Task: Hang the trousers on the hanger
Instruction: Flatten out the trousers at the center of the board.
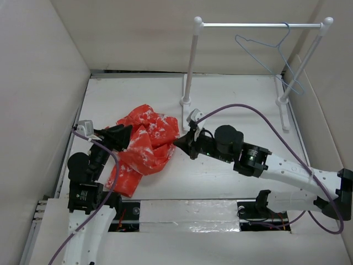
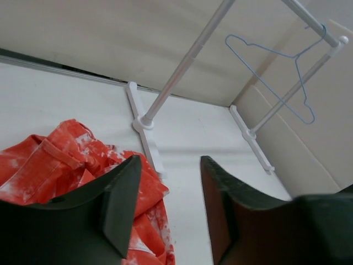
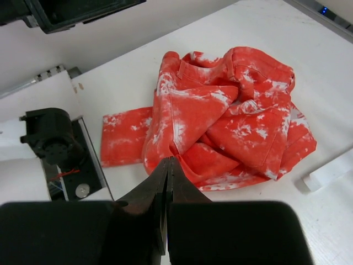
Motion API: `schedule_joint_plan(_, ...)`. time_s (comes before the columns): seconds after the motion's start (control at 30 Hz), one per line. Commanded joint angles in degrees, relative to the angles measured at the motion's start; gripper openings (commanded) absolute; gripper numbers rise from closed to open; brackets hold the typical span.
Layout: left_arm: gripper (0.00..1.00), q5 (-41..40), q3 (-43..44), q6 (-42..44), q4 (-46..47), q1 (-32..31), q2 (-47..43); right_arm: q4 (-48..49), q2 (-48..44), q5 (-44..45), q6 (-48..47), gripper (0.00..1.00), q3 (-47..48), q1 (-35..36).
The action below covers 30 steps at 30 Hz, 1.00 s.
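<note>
The orange-red trousers (image 1: 148, 144) lie crumpled on the white table left of centre, one leg trailing toward the near edge. They also show in the left wrist view (image 2: 52, 160) and the right wrist view (image 3: 220, 118). The pale blue wire hanger (image 1: 274, 53) hangs by its hook from the white rail at the far right, and shows in the left wrist view (image 2: 289, 74). My left gripper (image 1: 119, 136) is open and empty over the trousers' left edge (image 2: 168, 168). My right gripper (image 1: 180, 142) is shut, its tip at the trousers' right edge (image 3: 168, 161), with no fabric seen between the jaws.
The white two-post rail stand (image 1: 190, 61) stands at the back right, its feet on the table (image 2: 144, 124). Beige walls (image 1: 38, 66) enclose the table on three sides. A slot with cables (image 1: 259, 212) runs along the near edge by the arm bases.
</note>
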Motion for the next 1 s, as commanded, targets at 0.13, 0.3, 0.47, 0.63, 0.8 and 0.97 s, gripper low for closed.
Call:
schedule_joint_plan(0.13, 0.16, -22.2, 3.4, -0.8, -5.5, 0.2, -7.7, 1.0, 13.5, 4.4, -2.7, 0.0, 10.2, 4.5)
schedule_joint_plan(0.3, 0.0, -31.8, 5.4, -3.2, -10.4, 0.2, -7.2, -1.6, 26.3, 6.4, -4.7, 0.0, 21.9, 5.6)
schedule_joint_plan(0.47, 0.27, -35.2, 5.7, -4.5, -11.1, 1.3, -8.3, -8.6, 43.4, 5.8, -9.8, 0.57, 37.6, 5.6)
schedule_joint_plan(0.63, 0.32, -38.6, 6.4, -5.9, -13.0, 2.3, -10.0, -15.4, 56.6, 3.9, -13.0, 0.73, 55.9, 5.6)
schedule_joint_plan(0.8, 0.32, -40.3, 6.7, -6.6, -13.7, 2.3, -10.9, -14.7, 63.9, 0.3, -11.4, 0.74, 61.6, 4.6)
schedule_joint_plan(0.97, 0.32, -38.8, 6.3, -6.0, -12.8, 2.3, -10.4, -15.1, 70.1, -1.7, -9.9, 0.67, 64.9, 4.1)
